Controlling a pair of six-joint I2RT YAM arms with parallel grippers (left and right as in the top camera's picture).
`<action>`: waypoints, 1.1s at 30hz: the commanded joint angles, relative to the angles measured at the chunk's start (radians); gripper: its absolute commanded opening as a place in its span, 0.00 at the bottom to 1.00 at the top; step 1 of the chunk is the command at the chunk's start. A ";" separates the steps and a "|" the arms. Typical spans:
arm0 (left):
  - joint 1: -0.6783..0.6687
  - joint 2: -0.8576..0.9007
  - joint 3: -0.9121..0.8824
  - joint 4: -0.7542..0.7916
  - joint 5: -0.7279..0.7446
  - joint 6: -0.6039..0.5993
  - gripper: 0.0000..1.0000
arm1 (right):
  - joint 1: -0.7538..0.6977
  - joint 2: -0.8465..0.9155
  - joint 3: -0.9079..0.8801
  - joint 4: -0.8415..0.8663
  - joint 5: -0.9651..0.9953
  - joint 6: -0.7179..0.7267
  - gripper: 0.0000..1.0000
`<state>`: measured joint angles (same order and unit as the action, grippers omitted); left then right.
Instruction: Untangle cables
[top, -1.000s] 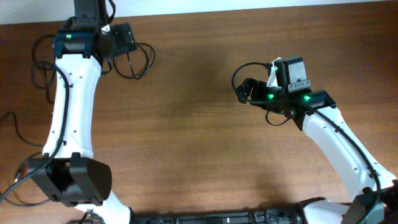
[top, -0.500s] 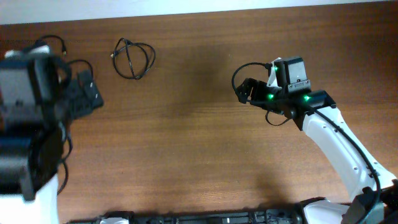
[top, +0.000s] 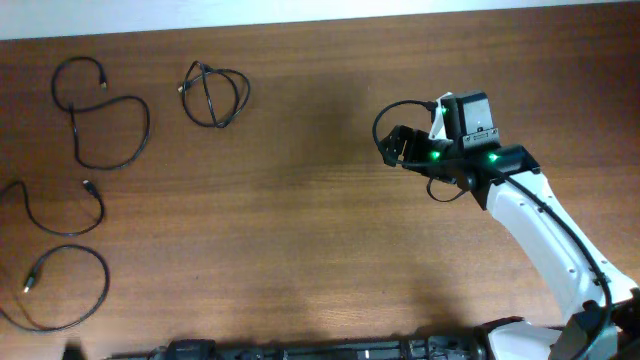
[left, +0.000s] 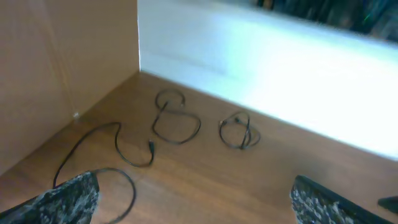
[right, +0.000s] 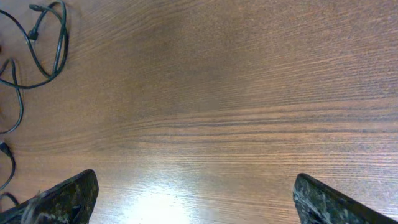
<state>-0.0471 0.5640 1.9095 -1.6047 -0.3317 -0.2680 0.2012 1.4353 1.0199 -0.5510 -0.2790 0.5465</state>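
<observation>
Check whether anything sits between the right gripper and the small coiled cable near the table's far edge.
Nothing visible does: only bare wood of the table lies between the right gripper and the coiled cable.

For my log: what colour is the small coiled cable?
Black; the coiled cable shows best in the overhead view.

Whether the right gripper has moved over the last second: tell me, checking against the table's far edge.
No. In the overhead view the right gripper holds the same spot against the table's far edge.
</observation>
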 joint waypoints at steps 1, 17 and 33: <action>0.006 -0.158 0.006 -0.023 0.013 0.012 0.99 | -0.005 -0.003 0.000 0.001 0.002 -0.006 0.99; 0.009 -0.408 0.026 -0.083 0.005 0.016 0.99 | -0.005 -0.003 0.000 0.001 0.002 -0.006 0.99; 0.018 -0.551 0.055 -0.083 0.007 0.016 0.99 | -0.005 -0.003 0.000 0.001 0.002 -0.006 0.99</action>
<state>-0.0357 0.0208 2.0132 -1.6852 -0.3340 -0.2680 0.2012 1.4353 1.0199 -0.5507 -0.2787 0.5465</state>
